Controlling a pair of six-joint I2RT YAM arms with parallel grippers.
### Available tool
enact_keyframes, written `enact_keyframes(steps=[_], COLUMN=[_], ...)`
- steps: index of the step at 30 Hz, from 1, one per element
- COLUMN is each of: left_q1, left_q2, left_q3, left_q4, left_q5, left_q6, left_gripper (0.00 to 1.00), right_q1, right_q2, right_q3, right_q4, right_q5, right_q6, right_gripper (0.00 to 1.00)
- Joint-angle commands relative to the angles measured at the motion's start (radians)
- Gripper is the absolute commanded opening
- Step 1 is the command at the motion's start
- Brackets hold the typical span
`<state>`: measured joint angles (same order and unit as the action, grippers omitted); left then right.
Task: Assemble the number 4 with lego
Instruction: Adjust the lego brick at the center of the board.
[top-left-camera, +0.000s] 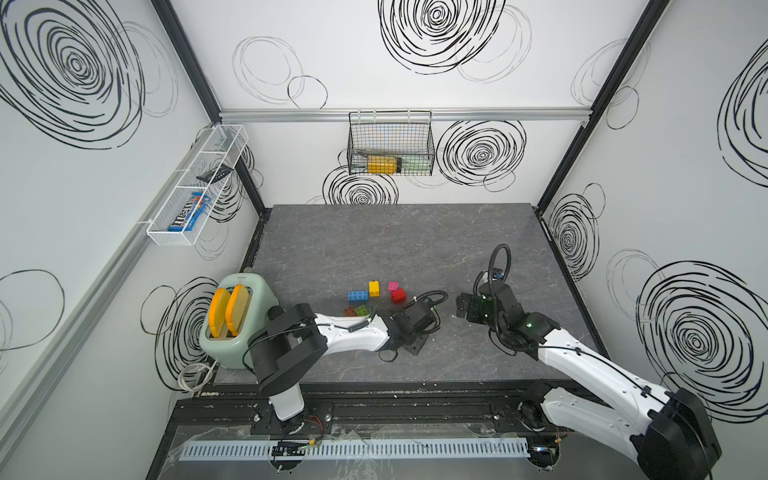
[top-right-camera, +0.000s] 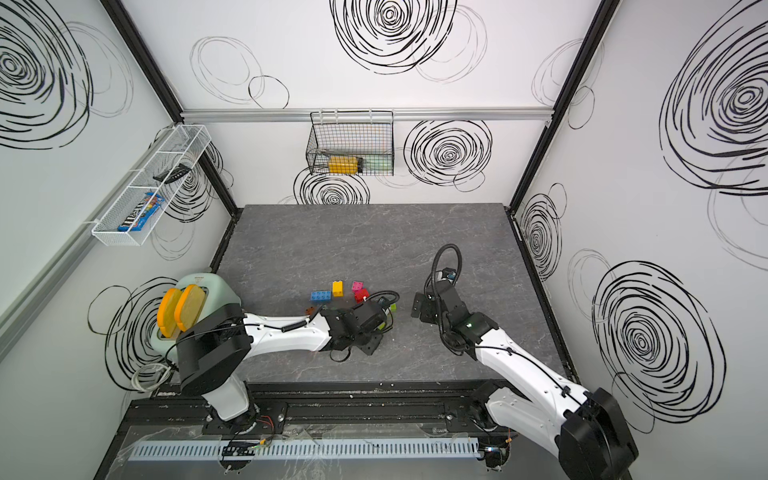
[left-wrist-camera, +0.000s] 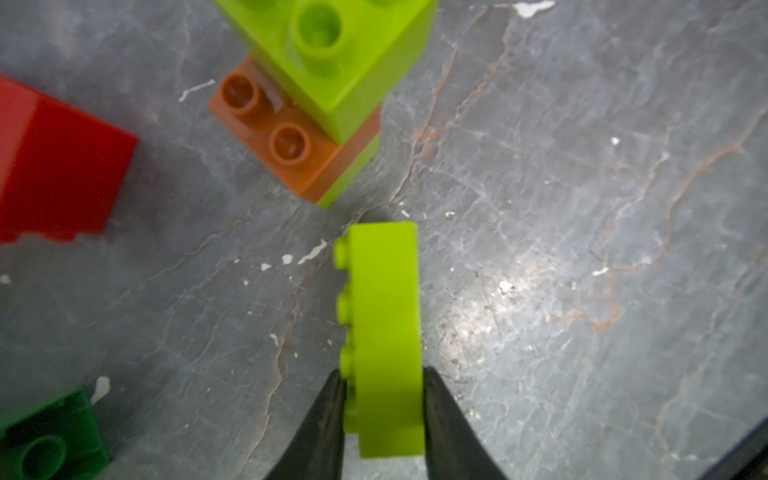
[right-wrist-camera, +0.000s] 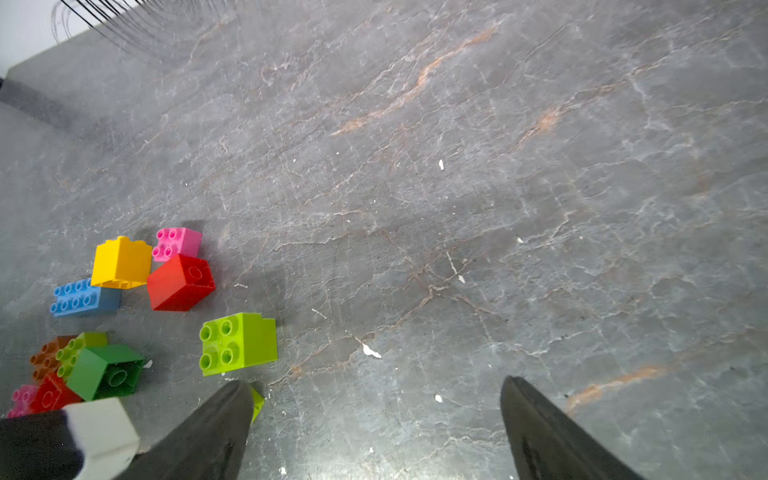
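dark grey marbled bench (top-left-camera: 395, 241) with rusty veins and white flecks, boxed in by white walls scribbled with black swirls and framed by black posts. a black wire basket (top-left-camera: 390, 133) hangs on the back wall with something yellow (top-left-camera: 380, 164) lying in it, too blurred by the mesh to name. a white rack (top-left-camera: 174, 237) on the side wall holds a blue sweet packet (top-left-camera: 189, 218) in its nearest compartment and a dark item (top-left-camera: 214, 172) in the middle one. a mint toaster (top-left-camera: 259, 293) at the bench edge carries two orange slices (top-left-camera: 228, 309). the lego (top-left-camera: 374, 288) lies in a loose cluster at mid-bench towards the front, partly covered by the left arm. the left jaws are clamped on a lime brick (left-wrist-camera: 382, 324) turned on its side, just beside a lime-on-orange stack (left-wrist-camera: 266, 120); whether it rests on the bench is unclear. the right jaws gape wide over bare bench beside the cluster, gripping nothing. in both top views the left wrist hides its jaws.
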<state>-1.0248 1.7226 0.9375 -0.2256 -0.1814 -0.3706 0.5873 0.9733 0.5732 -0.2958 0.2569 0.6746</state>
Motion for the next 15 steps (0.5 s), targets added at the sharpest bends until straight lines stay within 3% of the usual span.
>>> enact_keyframes(steps=[1,5,8,15], left_q1=[-0.019,-0.051,-0.080,-0.176], left_q2=[-0.021,-0.067,-0.092,0.038], left_q3=[-0.009,-0.047,-0.073,-0.063], left_q4=[-0.001,-0.025,-0.110,-0.390], left_q5=[-0.190,-0.353,-0.489,-0.571], left_q6=[0.019,0.063,0.021,-0.190], left_gripper=[0.29,0.25,0.25,0.25], right_q1=[-0.017,-0.020,-0.020,-0.021], right_q2=[-0.033,-0.033,-0.031,-0.029], right_q3=[-0.017,-0.025,-0.026,-0.026], right_q4=[0.037,0.041,0.047,0.056], right_q5=[-0.014,-0.022,-0.024,-0.030], right_q6=[-0.021,-0.041,-0.056,-0.097], right_gripper=[0.97,0.98,0.97,0.98])
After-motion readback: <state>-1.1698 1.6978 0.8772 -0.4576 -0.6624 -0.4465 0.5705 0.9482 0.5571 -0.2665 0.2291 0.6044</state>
